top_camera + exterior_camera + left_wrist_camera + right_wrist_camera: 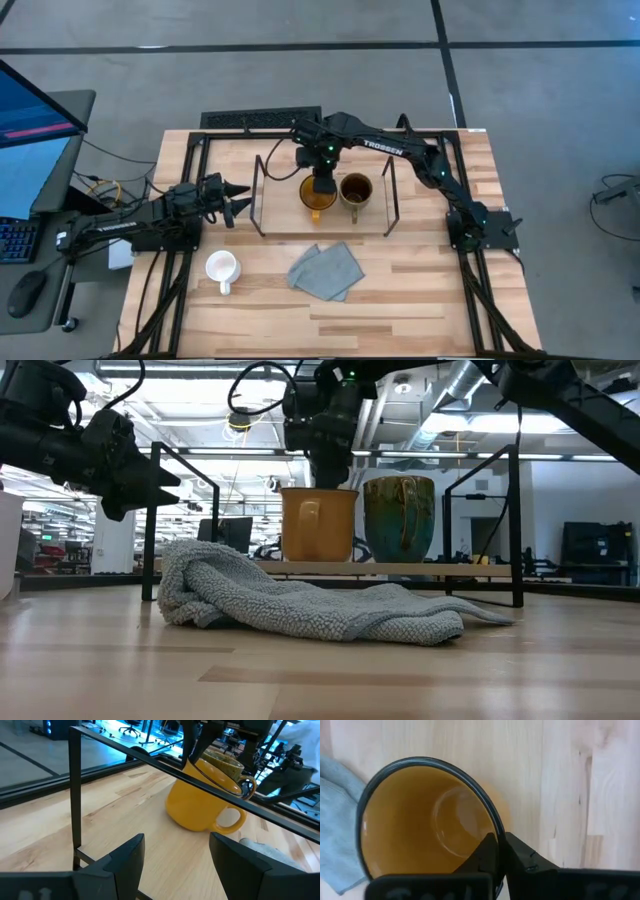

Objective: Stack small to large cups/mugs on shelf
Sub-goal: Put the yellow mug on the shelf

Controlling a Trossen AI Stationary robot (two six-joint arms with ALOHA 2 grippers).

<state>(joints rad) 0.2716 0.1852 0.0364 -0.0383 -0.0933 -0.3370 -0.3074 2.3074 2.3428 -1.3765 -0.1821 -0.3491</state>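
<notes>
Yellow mug (318,193) and olive mug (356,188) stand upright, side by side on the wooden shelf (280,220). White mug (221,267) stands upright on the table at the shelf's 7 o'clock.

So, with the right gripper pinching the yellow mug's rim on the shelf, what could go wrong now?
1. The right gripper pinches only the rim of the yellow mug; lifting away unevenly could tip it.
2. The olive mug stands close beside it and could be bumped.
3. The white mug is still off the shelf, beside the cloth.
</notes>
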